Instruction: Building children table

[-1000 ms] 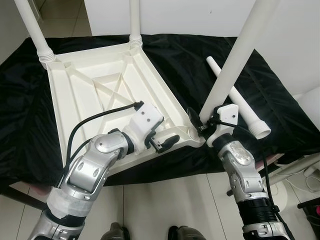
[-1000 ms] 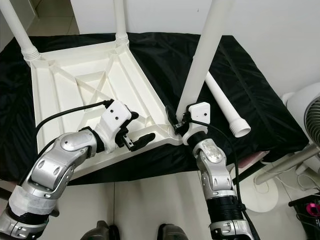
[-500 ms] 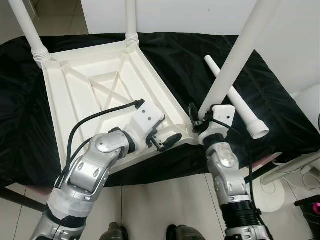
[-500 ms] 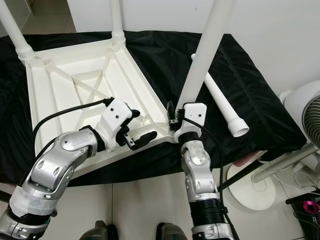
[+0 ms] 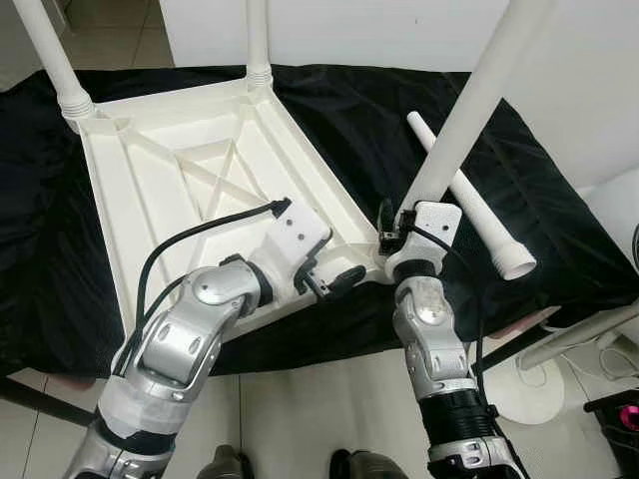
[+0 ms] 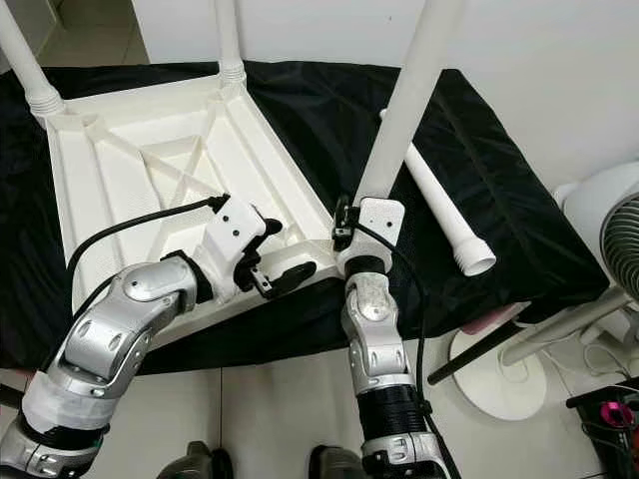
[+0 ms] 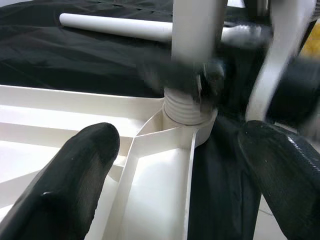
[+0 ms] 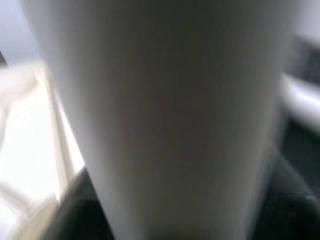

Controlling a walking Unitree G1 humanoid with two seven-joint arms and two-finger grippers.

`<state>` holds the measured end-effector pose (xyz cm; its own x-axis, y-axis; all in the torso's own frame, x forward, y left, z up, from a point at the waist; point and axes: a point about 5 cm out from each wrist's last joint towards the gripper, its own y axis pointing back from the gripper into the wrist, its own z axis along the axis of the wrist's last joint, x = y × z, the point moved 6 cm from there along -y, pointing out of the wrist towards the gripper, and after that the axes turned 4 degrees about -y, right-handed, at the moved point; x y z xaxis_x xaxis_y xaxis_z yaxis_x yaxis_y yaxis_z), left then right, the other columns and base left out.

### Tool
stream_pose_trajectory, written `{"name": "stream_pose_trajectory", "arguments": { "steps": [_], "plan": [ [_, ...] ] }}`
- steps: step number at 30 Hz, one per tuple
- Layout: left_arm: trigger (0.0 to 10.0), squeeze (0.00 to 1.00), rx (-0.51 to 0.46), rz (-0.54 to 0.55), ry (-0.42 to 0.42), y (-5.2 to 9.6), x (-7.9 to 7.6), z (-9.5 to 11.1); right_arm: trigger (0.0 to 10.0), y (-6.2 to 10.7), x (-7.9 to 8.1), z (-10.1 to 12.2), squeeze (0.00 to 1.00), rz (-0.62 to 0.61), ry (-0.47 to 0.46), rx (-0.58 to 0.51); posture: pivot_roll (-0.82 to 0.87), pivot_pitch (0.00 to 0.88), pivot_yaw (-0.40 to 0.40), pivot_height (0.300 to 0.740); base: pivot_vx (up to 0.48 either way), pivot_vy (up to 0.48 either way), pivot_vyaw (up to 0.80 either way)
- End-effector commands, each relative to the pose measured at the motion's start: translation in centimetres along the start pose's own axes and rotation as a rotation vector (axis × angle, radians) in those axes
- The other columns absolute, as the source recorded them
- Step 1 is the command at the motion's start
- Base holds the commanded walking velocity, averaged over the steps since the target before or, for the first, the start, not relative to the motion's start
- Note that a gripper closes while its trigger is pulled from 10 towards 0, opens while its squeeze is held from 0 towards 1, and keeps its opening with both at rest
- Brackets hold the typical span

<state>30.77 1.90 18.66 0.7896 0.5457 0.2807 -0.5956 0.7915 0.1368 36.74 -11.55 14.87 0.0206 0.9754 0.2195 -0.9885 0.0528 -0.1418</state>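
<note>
The right gripper [image 5: 392, 238] sat just right of centre in the left eye frame with its jaws clamped on the base of the third leg [image 5: 469, 110], a white tube rising steeply toward the upper right; the right wrist view was a close blur of that tube. Its threaded end met the corner socket [image 7: 186, 114] of the overturned tabletop [image 5: 190, 190], and the left wrist view showed several thread rings still above the socket rim, so I judged it only partly screwed in. The left gripper [image 5: 329, 284] lay at centre frame, jaws apart and straddling the near edge of the tabletop beside that corner, bracing rather than gripping as far as could be told. Two more legs [image 5: 258, 40] stood at the far corners along the top edge. A loose fourth leg [image 5: 469, 200] lay on the black-draped bench [image 5: 559, 230] at right, close behind the right wrist. The risk from here: the tilted leg could cross-thread or jam if turned off-axis, and a slip might twist the unclamped tabletop or knock the loose leg off the bench.
</note>
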Motion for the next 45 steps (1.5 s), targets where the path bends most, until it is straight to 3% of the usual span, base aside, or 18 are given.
{"name": "stream_pose_trajectory", "arguments": {
  "steps": [1, 6, 11, 12, 16, 18, 21, 29, 30, 31, 32, 33, 34, 45],
  "plan": [
    [10.0, 0.0, 0.007, 0.037, -0.014, -0.1, 0.3, 0.0, 10.0, 0.4, -0.5, -0.5, 1.0, 0.009, -0.021, 0.008, -0.06, 0.064, -0.02, 0.74, 0.0, 0.0, 0.0],
    [10.0, 0.0, 0.009, 0.033, -0.016, -0.1, 0.3, 0.0, 10.0, 0.4, -1.1, 1.1, 1.0, 0.052, -0.015, -0.067, -0.07, 0.069, -0.009, 0.74, 0.0, 0.0, 0.0],
    [10.0, 0.0, 0.012, 0.023, -0.012, -0.2, -0.1, -0.2, 10.0, 0.1, -2.7, 2.0, 1.0, 0.124, 0.034, -0.079, -0.07, 0.071, -0.007, 0.74, 0.0, 0.0, 0.0],
    [10.0, 0.0, 0.011, 0.018, -0.011, -0.2, -0.3, -0.2, 10.0, 0.0, -3.1, 2.2, 0.0, 0.154, 0.06, -0.078, -0.07, 0.074, -0.006, 0.74, 0.0, 0.0, 0.0],
    [10.0, 0.0, 0.013, 0.005, -0.011, -0.3, -0.7, -0.2, 10.0, -0.2, -3.1, 2.5, 0.0, 0.269, 0.105, -0.062, -0.07, 0.074, -0.004, 0.74, 0.0, 0.0, 0.0],
    [10.0, 0.0, 0.013, 0.005, -0.011, -0.3, -0.7, -0.2, 10.0, -0.2, -3.1, 2.5, 0.0, 0.269, 0.105, -0.062, -0.07, 0.074, -0.004, 0.74, 0.0, 0.0, 0.0],
    [10.0, 0.0, 0.028, -0.018, -0.015, -0.4, -1.3, -0.5, 10.0, -0.3, -2.3, 2.7, 0.0, 0.415, 0.129, -0.045, -0.07, 0.076, -0.005, 0.74, 0.0, 0.0, 0.0],
    [10.0, 0.0, 0.055, -0.039, -0.027, -0.5, -2.4, -1.2, 10.0, -1.2, -1.7, 1.9, 0.0, 0.588, 0.195, 0.033, -0.06, 0.081, -0.009, 0.74, 0.0, 0.0, 0.0],
    [10.0, 0.0, 0.055, -0.039, -0.026, -0.6, -2.6, -1.2, 5.6, -1.4, -1.8, 1.7, 0.0, 0.599, 0.205, 0.045, -0.06, 0.081, -0.01, 0.74, 0.0, 0.0, 0.0],
    [10.0, 0.0, 0.055, -0.039, -0.026, -0.6, -2.6, -1.2, 5.6, -1.4, -1.8, 1.7, 0.0, 0.599, 0.205, 0.045, -0.06, 0.081, -0.01, 0.74, 0.0, 0.0, 0.0],
    [10.0, 0.0, 0.055, -0.039, -0.025, -0.6, -2.7, -1.1, 4.9, -1.5, -1.8, 1.6, 0.0, 0.608, 0.211, 0.053, -0.05, 0.082, -0.012, 0.74, 0.0, 0.0, 0.0],
    [10.0, 0.0, 0.054, -0.04, -0.023, -0.6, -2.8, -1.1, 2.1, -1.7, -1.8, 1.3, 0.0, 0.624, 0.219, 0.067, -0.05, 0.082, -0.014, 0.74, 0.0, 0.0, 0.0],
    [10.0, 0.0, 0.055, -0.039, -0.023, -0.6, -2.9, -1.1, 0.0, -1.8, -1.9, 1.2, 0.0, 0.625, 0.224, 0.075, -0.05, 0.082, -0.016, 0.74, 0.0, 0.0, 0.0],
    [10.0, 0.0, 0.06, -0.021, -0.028, -0.5, -2.5, -1.1, 0.0, -2.0, -2.7, 0.1, 0.0, 0.618, 0.198, 0.141, -0.05, 0.089, -0.018, 0.74, 0.0, 0.0, 0.0]
  ]
}}
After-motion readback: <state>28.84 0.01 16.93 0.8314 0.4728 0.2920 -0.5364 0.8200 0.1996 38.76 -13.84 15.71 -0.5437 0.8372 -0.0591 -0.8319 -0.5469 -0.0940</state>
